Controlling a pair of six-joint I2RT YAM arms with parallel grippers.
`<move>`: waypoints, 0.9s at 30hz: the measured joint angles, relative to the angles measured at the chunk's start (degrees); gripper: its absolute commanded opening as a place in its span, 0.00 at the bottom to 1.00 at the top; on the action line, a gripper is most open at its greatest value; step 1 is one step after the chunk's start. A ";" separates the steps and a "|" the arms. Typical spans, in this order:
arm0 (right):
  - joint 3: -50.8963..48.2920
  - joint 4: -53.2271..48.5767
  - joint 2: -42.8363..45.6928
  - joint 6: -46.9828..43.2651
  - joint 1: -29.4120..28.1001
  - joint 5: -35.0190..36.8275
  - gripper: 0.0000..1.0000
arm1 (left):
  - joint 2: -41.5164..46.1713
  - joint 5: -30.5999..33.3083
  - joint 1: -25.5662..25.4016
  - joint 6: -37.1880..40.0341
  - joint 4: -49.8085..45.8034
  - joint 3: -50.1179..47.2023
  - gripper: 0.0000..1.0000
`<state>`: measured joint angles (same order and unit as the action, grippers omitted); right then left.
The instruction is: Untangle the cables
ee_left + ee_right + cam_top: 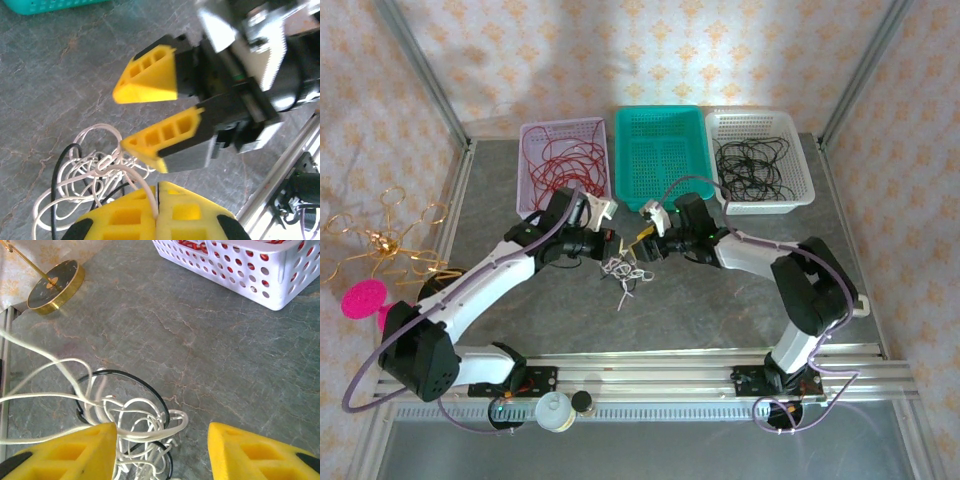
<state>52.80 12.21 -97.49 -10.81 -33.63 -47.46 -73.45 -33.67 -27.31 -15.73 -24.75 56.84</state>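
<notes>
At mid-tabletop [720, 300], between our two arms, the cables [135, 425] lie in a small cream-white and black snarl. Our left gripper [157, 189] is clenched on one white strand. Our right gripper [161, 432] hangs over the clump, jaws apart, holding nothing. We judge the wires light, limp and springy, best pinched singly at a free outer loop, not the knotted core.

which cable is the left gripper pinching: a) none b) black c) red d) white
D: in the left wrist view the left gripper is shut, with a white cable running in between its closed fingertips.
</notes>
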 measured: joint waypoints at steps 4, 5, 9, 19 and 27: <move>-1.88 1.44 -1.38 0.33 -0.37 0.74 0.46 | 1.42 -0.44 -0.13 -2.19 0.07 0.90 0.00; -2.80 1.75 -1.46 0.37 -0.44 1.27 0.46 | 1.79 -0.52 -0.13 -2.91 0.11 1.14 0.00; -7.21 2.86 -1.46 0.83 -0.46 4.07 0.45 | 4.04 -0.94 -0.13 -6.54 1.33 1.86 0.00; -13.86 3.10 5.07 2.62 1.55 6.10 0.49 | 8.28 -1.09 -0.31 -15.30 5.05 2.49 0.00; -12.55 -2.36 18.67 -0.07 6.69 -2.29 0.52 | 8.31 -3.72 -0.83 -17.49 6.10 1.49 0.00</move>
<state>40.25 9.85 -78.83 -10.87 -26.94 -49.76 -65.14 -37.39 -28.14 -33.21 -18.65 58.33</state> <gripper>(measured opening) 0.515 0.041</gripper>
